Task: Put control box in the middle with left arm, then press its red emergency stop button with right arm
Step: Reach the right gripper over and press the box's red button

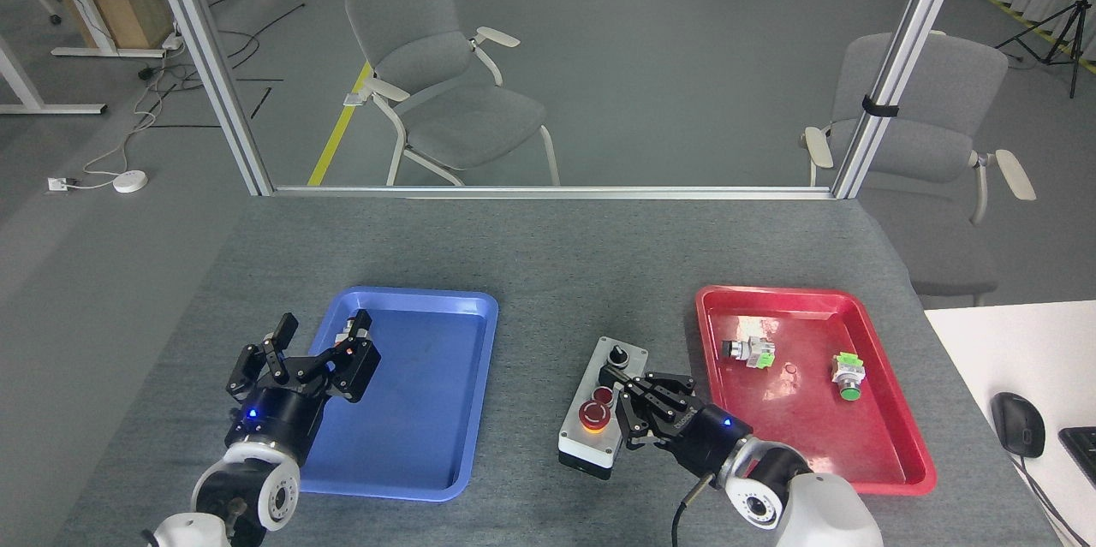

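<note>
Half done, by my judgement: control box sits mid-cloth between blue tray and red tray, left gripper wide at nine o'clock, right gripper (empty, open or shut hard to tell) beside the unpressed emergency stop button.

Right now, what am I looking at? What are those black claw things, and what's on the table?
This picture is taken from a robot's own head, looking down at its table. The black claws are its two hands. The left gripper hangs open over the edge of a blue tray, holding nothing. The right gripper reaches over the control box, a grey box with buttons, close to its red emergency stop button. Whether its fingers are open or shut is hard to tell. The box sits on the grey table cloth between the blue tray and a red tray, which holds two small switch parts.
</note>
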`<control>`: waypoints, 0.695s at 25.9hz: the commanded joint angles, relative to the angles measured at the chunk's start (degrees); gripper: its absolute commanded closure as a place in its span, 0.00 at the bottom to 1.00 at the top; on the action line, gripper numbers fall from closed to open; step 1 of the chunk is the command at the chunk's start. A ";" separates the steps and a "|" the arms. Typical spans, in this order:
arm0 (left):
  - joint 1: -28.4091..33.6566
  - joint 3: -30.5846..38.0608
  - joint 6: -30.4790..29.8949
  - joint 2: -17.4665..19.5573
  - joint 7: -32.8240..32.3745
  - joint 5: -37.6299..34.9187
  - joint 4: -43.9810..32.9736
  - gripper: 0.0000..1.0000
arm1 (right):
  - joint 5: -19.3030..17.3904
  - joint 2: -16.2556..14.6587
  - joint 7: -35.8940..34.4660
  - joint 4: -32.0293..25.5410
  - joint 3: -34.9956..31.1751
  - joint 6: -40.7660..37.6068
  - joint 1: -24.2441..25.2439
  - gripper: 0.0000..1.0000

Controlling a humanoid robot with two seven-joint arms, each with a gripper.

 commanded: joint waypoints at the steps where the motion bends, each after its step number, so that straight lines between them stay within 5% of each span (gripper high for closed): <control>1: 0.17 0.95 0.12 0.01 1.92 0.11 0.06 0.01 | 0.05 0.74 1.48 2.01 1.32 0.06 -0.30 1.00; 18: -0.09 1.65 -0.41 -0.26 1.57 0.11 0.15 0.01 | 0.23 2.15 1.56 8.43 2.20 0.32 -0.30 1.00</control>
